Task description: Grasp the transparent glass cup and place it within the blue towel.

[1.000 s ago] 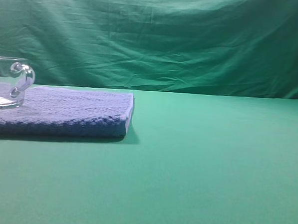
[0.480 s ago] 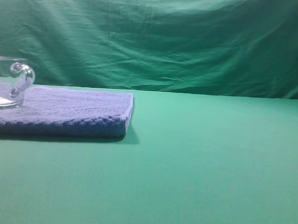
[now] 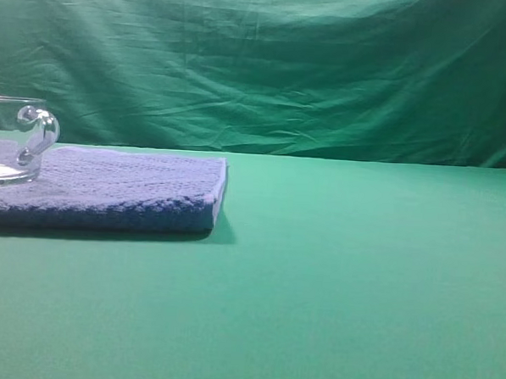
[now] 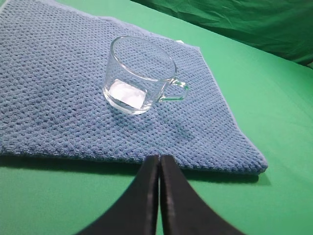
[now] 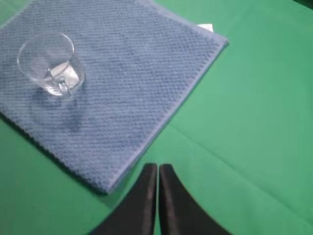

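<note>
Glass on cloth: the transparent glass cup (image 4: 139,76) stands upright on the blue towel (image 4: 58,98), handle toward three o'clock, left tool (image 4: 159,164) and right tool (image 5: 158,171) both pressed together, empty, at six o'clock, so placing looks done; nothing left but retreat.

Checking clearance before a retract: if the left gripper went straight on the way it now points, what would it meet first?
Probably the near edge of the blue towel; the left gripper, jaws shut, aims over it. Beyond sits the transparent glass cup, slightly left of that line. Height above the towel is unclear.
</note>
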Motion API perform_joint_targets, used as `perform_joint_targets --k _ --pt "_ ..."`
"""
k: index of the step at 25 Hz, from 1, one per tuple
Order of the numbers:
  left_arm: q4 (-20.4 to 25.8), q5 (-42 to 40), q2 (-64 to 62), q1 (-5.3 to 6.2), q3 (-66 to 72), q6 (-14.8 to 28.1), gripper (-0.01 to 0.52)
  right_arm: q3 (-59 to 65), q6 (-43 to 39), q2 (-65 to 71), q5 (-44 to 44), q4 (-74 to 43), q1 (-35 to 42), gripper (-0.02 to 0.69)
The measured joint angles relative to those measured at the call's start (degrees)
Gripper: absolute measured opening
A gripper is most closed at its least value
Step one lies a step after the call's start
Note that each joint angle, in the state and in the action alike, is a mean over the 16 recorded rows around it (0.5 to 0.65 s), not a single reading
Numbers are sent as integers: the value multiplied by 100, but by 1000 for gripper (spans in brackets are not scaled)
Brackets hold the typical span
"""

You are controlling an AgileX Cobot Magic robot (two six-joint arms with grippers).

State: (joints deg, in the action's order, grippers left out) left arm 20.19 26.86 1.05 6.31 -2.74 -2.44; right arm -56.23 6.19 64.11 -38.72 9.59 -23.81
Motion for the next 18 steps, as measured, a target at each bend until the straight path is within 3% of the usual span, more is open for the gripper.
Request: perform_joint_targets --k 18 --pt "0 0 0 0 0 0 0 3529 -12 -3556 2218 19 1893 0"
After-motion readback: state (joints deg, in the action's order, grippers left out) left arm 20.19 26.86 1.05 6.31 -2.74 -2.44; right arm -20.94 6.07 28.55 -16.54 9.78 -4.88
